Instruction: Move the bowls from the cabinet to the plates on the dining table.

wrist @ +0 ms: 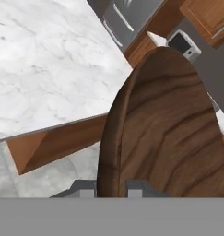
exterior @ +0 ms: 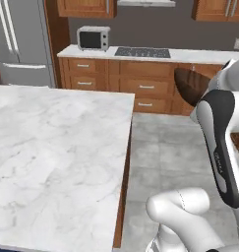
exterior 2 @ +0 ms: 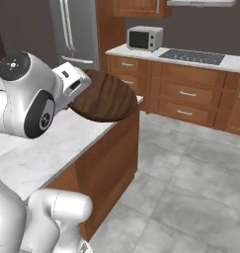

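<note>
Rim pinched edge-on by your claw (wrist: 111, 186), the wooden bowl (wrist: 164, 133) looks stiff, light, smooth; expect slip, with the dining table (wrist: 44, 69) beyond.

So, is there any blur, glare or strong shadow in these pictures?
Left base view: soft, slightly blurred render, no glare on the dining table. Right base view: even light, the brown bowl looks sharp. Hand view: the bowl's wood grain is clear, and the gripper is cut off by the frame's bottom edge.

Microwave (exterior: 93, 38) on far counter (exterior: 190, 55), cooktop (exterior: 142, 52) beside it, steel fridge (exterior: 22, 42), grey tiled floor (exterior: 175, 152)
</note>
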Robot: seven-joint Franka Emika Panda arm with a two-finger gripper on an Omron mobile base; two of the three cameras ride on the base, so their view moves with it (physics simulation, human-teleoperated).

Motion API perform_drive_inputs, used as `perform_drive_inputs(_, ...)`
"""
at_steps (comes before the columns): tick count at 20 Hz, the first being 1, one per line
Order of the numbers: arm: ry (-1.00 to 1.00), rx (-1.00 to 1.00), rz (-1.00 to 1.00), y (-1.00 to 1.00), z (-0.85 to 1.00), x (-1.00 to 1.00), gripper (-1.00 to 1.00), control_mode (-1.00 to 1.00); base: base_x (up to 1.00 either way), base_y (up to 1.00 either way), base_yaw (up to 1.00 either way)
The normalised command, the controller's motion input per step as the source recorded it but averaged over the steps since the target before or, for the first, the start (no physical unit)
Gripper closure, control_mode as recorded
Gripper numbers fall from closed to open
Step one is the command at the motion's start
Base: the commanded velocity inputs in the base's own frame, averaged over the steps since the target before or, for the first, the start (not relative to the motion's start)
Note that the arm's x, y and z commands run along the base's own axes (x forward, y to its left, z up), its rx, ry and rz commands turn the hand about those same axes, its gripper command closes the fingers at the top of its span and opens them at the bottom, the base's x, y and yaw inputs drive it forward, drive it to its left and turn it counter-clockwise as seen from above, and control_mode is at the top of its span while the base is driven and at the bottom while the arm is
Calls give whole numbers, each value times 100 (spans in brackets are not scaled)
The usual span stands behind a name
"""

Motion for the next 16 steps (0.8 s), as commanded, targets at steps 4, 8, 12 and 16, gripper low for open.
perform_drive_inputs(4,0,0,0,0,0,0,100,100,61,-37,25)
perform_drive_inputs(8,0,0,0,0,0,0,100,100,46,-48,24)
perform_drive_inputs(12,0,0,0,0,0,0,100,100,28,-54,21)
perform_drive_inputs(16,0,0,0,0,0,0,100,100,12,-62,21)
